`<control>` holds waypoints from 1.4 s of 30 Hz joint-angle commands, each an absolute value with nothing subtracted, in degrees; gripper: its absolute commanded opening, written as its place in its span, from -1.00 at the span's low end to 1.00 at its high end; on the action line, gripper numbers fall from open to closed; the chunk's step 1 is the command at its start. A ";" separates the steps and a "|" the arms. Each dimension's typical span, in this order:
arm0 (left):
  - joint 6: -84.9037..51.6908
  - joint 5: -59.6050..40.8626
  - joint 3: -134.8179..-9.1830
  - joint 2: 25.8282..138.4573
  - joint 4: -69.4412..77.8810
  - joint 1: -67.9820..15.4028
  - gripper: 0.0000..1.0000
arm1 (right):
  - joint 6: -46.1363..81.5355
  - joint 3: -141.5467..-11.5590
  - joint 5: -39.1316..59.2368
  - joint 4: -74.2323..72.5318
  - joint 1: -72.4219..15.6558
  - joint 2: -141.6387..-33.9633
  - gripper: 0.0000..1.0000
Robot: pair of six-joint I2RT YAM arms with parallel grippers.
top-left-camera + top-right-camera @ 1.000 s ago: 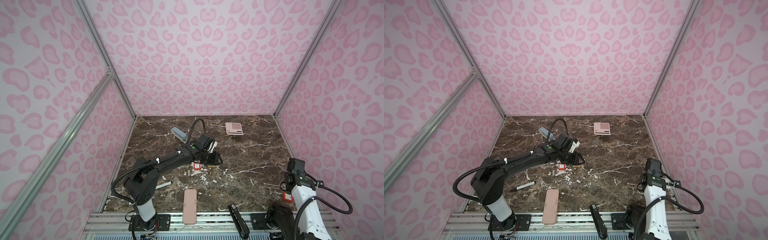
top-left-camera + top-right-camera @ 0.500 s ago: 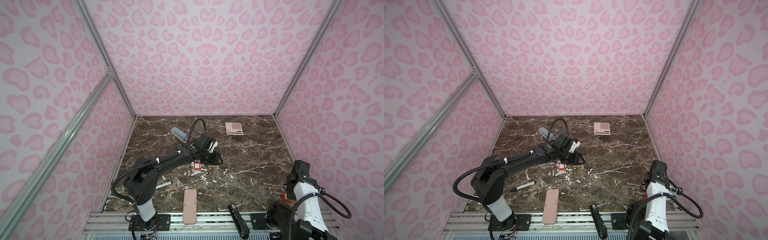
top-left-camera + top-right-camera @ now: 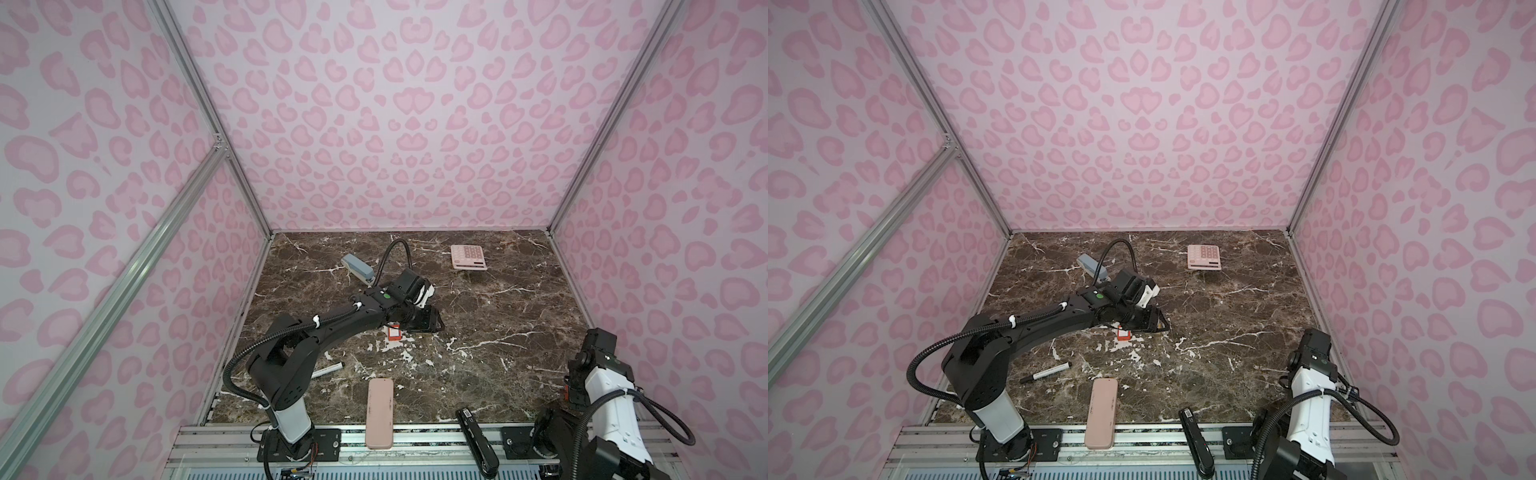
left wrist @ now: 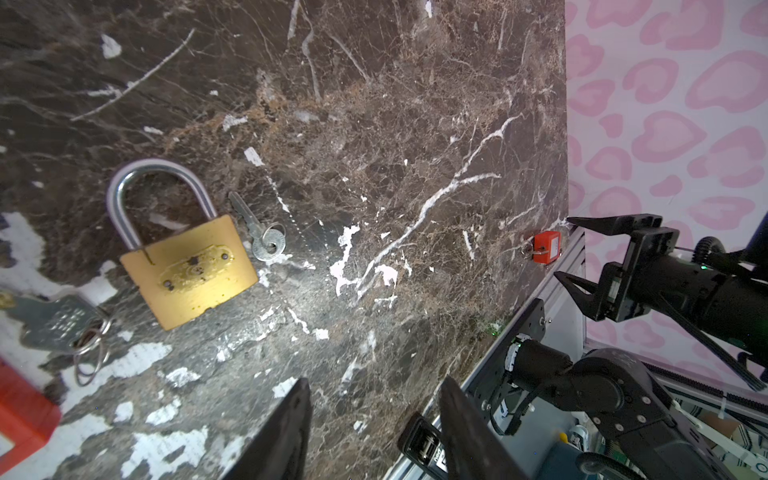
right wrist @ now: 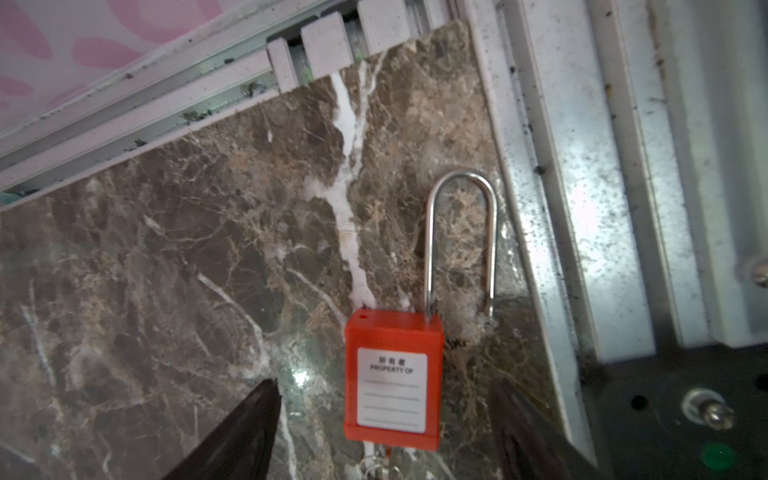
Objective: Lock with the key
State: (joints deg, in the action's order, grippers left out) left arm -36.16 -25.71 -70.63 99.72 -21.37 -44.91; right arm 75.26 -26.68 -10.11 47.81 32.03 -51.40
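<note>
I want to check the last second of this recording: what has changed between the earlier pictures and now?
The right arm drew a little toward the near right corner; the right gripper now hangs over the red padlock, jaws open on either side, gripping nothing. I see nothing taken or let go. The left gripper and everything lying on the table stayed in place.

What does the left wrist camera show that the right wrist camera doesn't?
Only the left wrist view: a brass padlock with a small key beside it, and the right hand, open. Only the right wrist view: the PROPERTY OF label and the long shackle, one leg free of the body. Both: the red padlock lying at the marble table edge.
</note>
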 commanded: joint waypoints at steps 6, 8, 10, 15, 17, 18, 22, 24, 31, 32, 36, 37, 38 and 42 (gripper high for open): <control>-35.77 -26.32 -70.49 99.23 -21.79 -44.83 0.04 | 72.99 -25.80 -8.64 44.95 33.26 -52.42 0.62; -35.77 -26.32 -70.52 99.39 -21.79 -44.91 0.04 | 72.58 -25.63 -9.13 44.30 33.33 -52.30 0.62; -35.77 -26.27 -70.72 99.54 -21.84 -44.91 0.04 | 72.16 -25.26 -9.03 43.31 33.36 -52.66 0.59; -35.86 -26.06 -70.87 99.92 -21.80 -44.90 0.04 | 71.73 -24.27 -8.56 41.68 33.38 -54.11 0.50; -35.86 -26.01 -70.82 100.11 -21.71 -44.85 0.04 | 71.57 -24.02 -8.74 41.25 33.36 -54.53 0.46; -35.93 -26.06 -70.74 100.19 -21.50 -44.84 0.04 | 71.56 -23.87 -8.68 41.09 33.48 -54.64 0.44; -36.04 -26.19 -70.74 100.55 -21.29 -44.91 0.04 | 71.82 -22.06 -7.26 38.73 33.49 -54.92 0.38; -36.04 -26.14 -70.75 100.55 -21.27 -44.83 0.04 | 72.06 -21.14 -6.71 37.70 33.40 -55.17 0.30; -35.95 -26.08 -71.06 100.92 -21.26 -44.91 0.04 | 71.86 -19.69 -5.82 36.30 33.52 -54.16 -0.16; -35.94 -26.12 -71.18 101.05 -21.24 -44.86 0.04 | 71.70 -19.76 -5.56 36.21 33.49 -53.84 -0.22; -36.10 -26.32 -71.62 101.25 -21.09 -44.90 0.04 | 70.66 -19.91 -3.33 34.94 33.40 -52.58 -0.37; -36.25 -26.39 -71.69 101.25 -21.09 -44.83 0.04 | 70.07 -19.88 -2.61 34.04 33.19 -52.41 -0.40; -36.38 -26.45 -71.90 101.25 -21.09 -44.86 0.04 | 69.33 -19.91 -1.78 32.70 32.73 -52.37 -0.43; -36.61 -26.52 -72.08 101.25 -21.09 -44.22 0.04 | 64.12 -21.38 1.14 24.75 26.52 -55.17 -0.45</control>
